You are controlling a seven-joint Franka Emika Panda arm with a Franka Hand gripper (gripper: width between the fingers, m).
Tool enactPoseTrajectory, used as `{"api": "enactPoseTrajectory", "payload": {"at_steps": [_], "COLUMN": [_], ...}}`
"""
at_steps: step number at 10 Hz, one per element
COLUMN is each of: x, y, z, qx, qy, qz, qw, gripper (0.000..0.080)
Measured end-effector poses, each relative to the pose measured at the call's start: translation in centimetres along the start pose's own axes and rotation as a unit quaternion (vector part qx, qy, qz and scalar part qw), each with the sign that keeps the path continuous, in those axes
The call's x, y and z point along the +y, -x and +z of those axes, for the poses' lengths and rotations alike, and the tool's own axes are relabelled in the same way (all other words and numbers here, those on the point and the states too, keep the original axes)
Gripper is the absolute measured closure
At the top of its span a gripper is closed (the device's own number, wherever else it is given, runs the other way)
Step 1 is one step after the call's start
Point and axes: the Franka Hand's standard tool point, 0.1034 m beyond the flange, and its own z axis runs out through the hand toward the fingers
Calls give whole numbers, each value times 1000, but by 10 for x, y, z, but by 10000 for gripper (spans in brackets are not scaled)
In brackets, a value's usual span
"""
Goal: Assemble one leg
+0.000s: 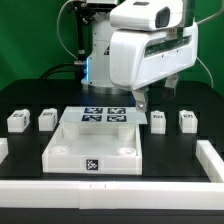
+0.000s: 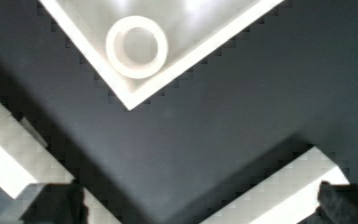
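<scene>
gripper: wide open, empty, up by top corner | leg: just beside top, exterior view's right | tip: move over leg first, then drop straight, pinch leg's flat sides mid-way

Robotics lab bench: white robot arm over a black table fenced with white rails, green backdrop behind, marker board with printed tags lying flat mid-table
</scene>
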Motion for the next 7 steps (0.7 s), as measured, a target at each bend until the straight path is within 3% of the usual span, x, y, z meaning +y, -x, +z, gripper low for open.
{"api": "enactPoseTrajectory", "payload": {"at_steps": [7], "x": [0], "y": [0], "z": [0], "qx": [0], "qy": [0], "qz": [0], "qw": [1000], "gripper": [150]}}
